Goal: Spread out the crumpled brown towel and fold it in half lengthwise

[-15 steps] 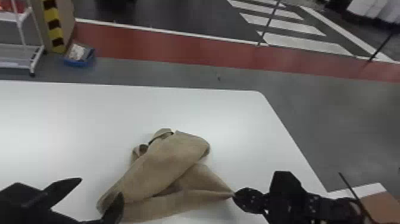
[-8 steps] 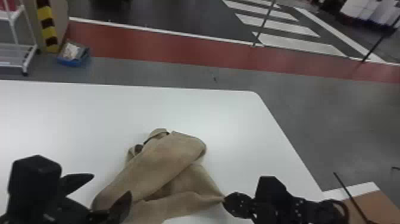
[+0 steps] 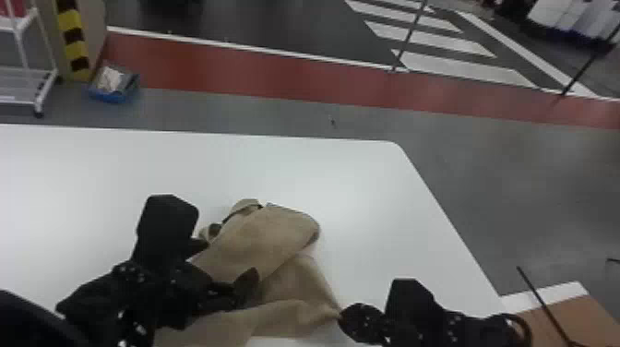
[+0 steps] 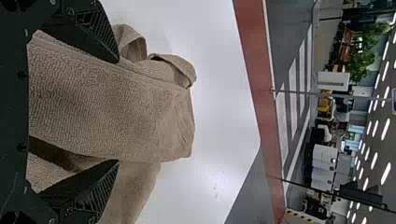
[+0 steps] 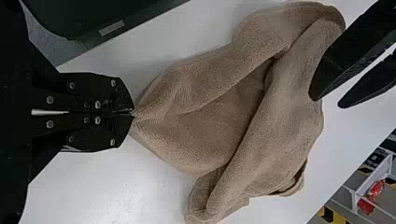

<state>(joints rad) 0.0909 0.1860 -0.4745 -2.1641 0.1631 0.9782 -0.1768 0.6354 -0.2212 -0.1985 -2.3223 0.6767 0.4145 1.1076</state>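
In the head view my left gripper [image 3: 226, 265] is spread over the left part of the crumpled brown towel [image 3: 277, 235]. My right gripper [image 3: 342, 314] is pinched on the towel's right corner. From the left wrist, the open left gripper [image 4: 117, 112] has one finger on each side of a thick fold of the towel [image 4: 112, 102]. Seen from the right wrist, the right gripper [image 5: 133, 113] is shut on a gathered tip of the towel [image 5: 280, 126], which lies bunched in loose folds beyond it.
The white table [image 3: 350, 184] extends behind and beside the towel, with its right edge slanting past the right arm. On the floor behind stand a blue bin [image 3: 113, 85] and a white rack [image 3: 27, 78]. A brown surface [image 3: 563, 318] lies at lower right.
The left gripper has moved right and forward from the table beside the towel to over its left part, fingers still apart. The right gripper keeps its hold on the corner.
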